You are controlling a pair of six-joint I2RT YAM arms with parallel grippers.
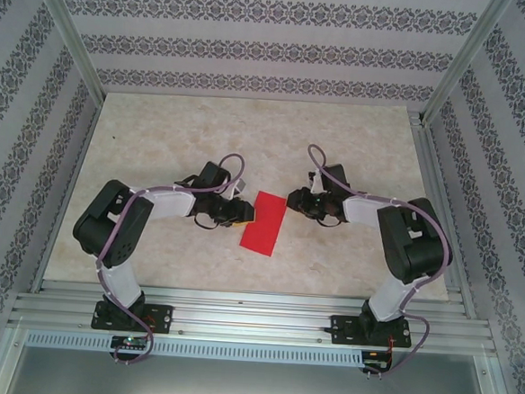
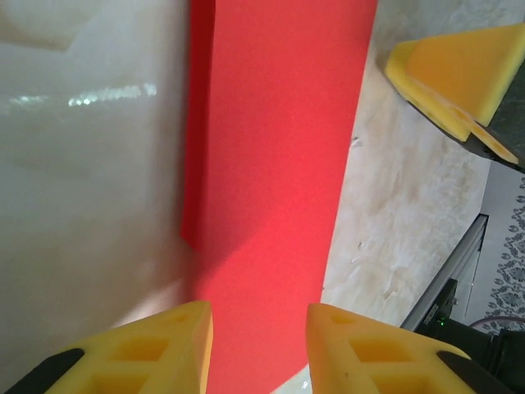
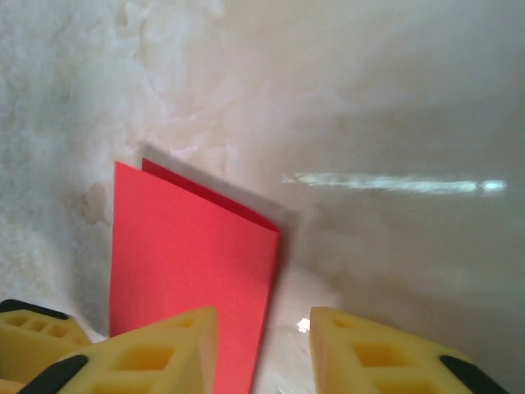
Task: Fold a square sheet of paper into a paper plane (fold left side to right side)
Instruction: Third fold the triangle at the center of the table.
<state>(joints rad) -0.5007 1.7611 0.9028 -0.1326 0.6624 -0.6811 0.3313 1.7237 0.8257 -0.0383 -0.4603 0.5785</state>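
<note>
1. The table (image 1: 159, 136) carries the sheet; both arms reach inward over it.
2. The paper plane (image 1: 263, 222) is at this stage a narrow red folded rectangle. It lies flat between the two grippers, its long axis crossing the line that joins them.
3. The left gripper (image 1: 241, 214) has its jaws apart and holds nothing. In its wrist view the strip (image 2: 271, 164) starts in the gap and runs lengthwise ahead. This arm looks nearer, so it seems suited to lifting the left edge.
4. The right gripper (image 1: 292, 200) is also spread and empty. The paper (image 3: 184, 263) lies ahead and left of its gap.
</note>
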